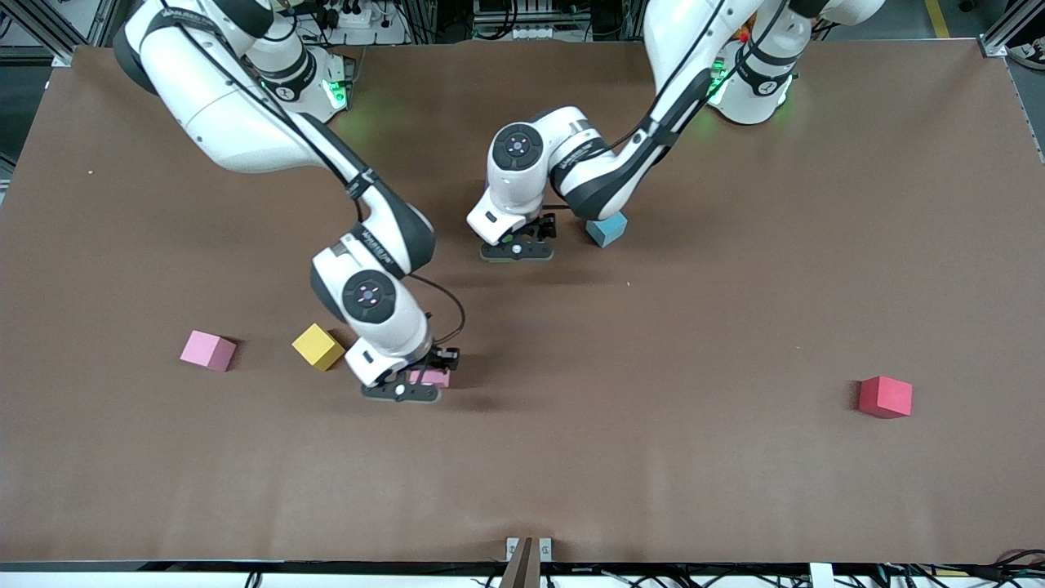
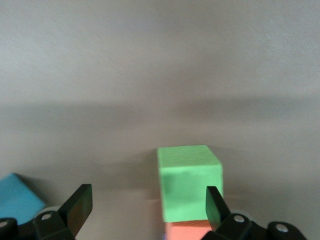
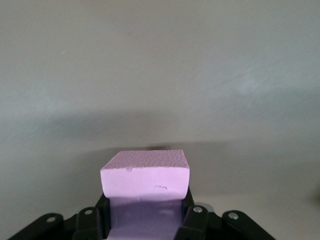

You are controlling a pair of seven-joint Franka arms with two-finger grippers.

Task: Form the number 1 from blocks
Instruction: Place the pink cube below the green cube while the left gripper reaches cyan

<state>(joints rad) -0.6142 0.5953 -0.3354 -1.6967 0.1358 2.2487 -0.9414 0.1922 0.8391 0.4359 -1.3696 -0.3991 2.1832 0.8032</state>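
Pink block (image 3: 145, 175) clamped in right gripper (image 1: 412, 384) jaws; left gripper (image 2: 145, 210) jaws wide beside green block (image 2: 189, 181).

A wide brown matte surface (image 1: 735, 490) fills nearly the whole front view, evenly lit, with soft shadows pooling on it. Along its top edge runs a dark strip crowded with cables (image 1: 522, 16) and metal frame posts (image 1: 1008, 28), and green light glows on the brown there. At the near edge sits a small metal bracket (image 1: 528, 549), with a white rail (image 1: 245, 576) and more cables.
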